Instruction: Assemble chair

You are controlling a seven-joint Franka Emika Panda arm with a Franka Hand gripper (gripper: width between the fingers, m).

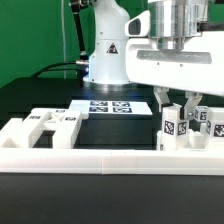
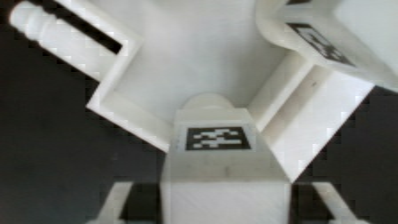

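The tool (image 1: 178, 103) is seen low on the exterior view's right, hung from the white robot arm (image 1: 108, 50). Its two fingers are partly closed, most likely with a chair piece clamped between them. Directly beneath it stands a cluster of upright white plastic chair pieces (image 1: 172, 126), each carrying a small square black-and-white tag. They are set on the black table (image 1: 30, 100) just behind the low white border rail (image 1: 100, 152).

Through the wrist view the fingers (image 2: 121, 205) are picked out on either side of a narrow white round-topped chair piece (image 2: 217, 110), tagged on its face. Dark pads are seen between it and each finger. The pads touch it on both sides, in view at the frame's bottom edge. Beyond that piece a broad angled white panel (image 2: 169, 75) is made out. Near it are a ribbed white peg-like bar (image 2: 63, 40) and another tagged white piece (image 2: 320, 45), somewhat blurred.

Over on the exterior view's left a flat white slotted chair panel (image 1: 50, 122) is found lying on the table, well apart from the upright cluster and just behind the rail. Between the two groups, further back, the thin white marker board (image 1: 112, 105) is laid flat near the arm's base.
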